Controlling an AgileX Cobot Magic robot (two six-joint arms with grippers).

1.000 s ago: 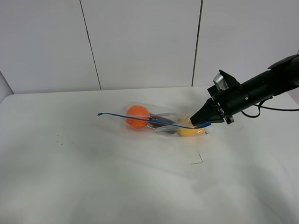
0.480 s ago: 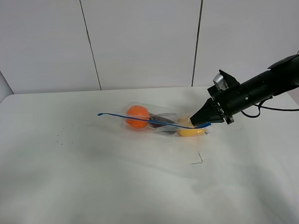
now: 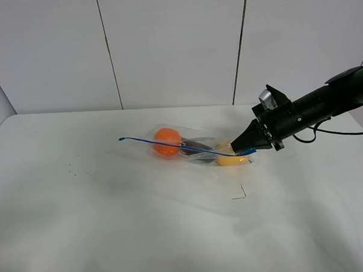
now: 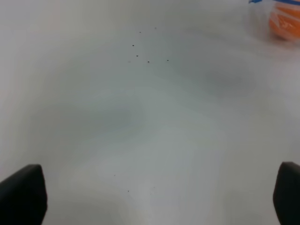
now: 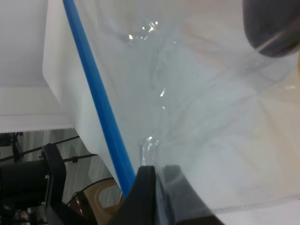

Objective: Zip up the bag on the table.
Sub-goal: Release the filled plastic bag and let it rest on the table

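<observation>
Clear crinkly bag, blue zip strip, fruit inside

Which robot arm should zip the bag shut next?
Probably the left. The right gripper is shut on the bag at the blue zip strip's end, anchoring it. The left gripper is open over bare table, free to pinch along the strip.

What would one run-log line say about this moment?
right tool: shut on bag at zip strip end | left tool: open, above table, away from bag | zip: not closed

No legible text, labels or numbers anywhere; wrist views blurry.
</observation>
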